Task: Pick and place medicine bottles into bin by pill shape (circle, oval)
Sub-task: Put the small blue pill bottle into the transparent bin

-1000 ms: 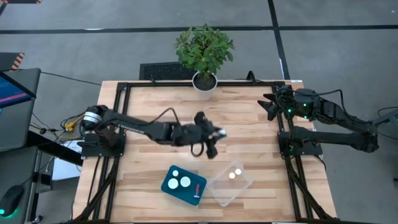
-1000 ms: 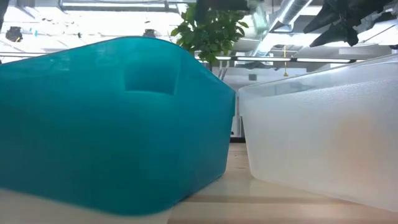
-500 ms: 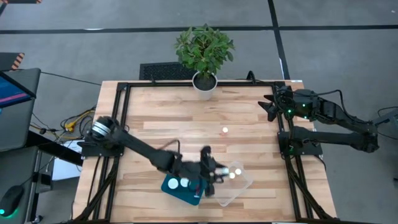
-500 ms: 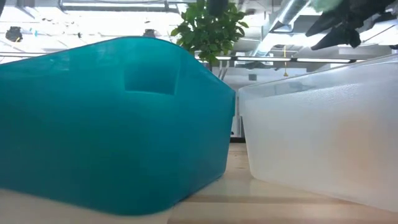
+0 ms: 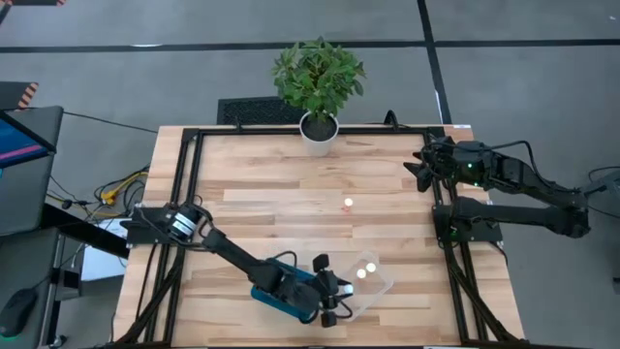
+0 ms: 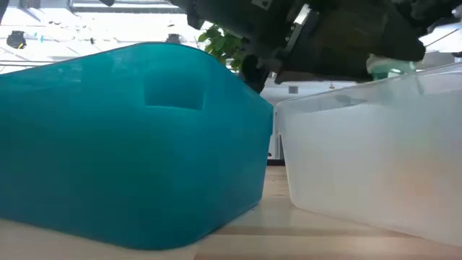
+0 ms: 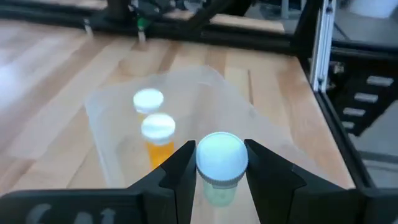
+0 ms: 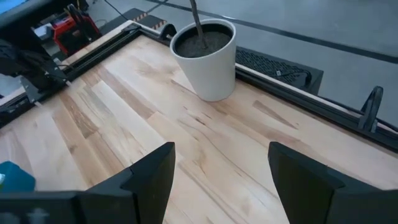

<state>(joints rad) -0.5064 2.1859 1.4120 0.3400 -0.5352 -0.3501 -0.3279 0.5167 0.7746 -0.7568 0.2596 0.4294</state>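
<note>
Greenish bottle held over the clear bin

The greenish bottle [image 7: 219, 163] is clamped by the left gripper [image 7: 217, 171] above the clear bin [image 7: 205, 93]; the right gripper's [image 8: 221, 165] jaws are held apart.

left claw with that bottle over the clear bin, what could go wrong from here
1. The left claw grips the bottle just under its white cap, so a shaky release could tip it over.
2. Two bottles already stand in the clear bin; a drop may knock them.
3. The claw hangs by the seam with the teal bin, so drifting could misplace it.
</note>
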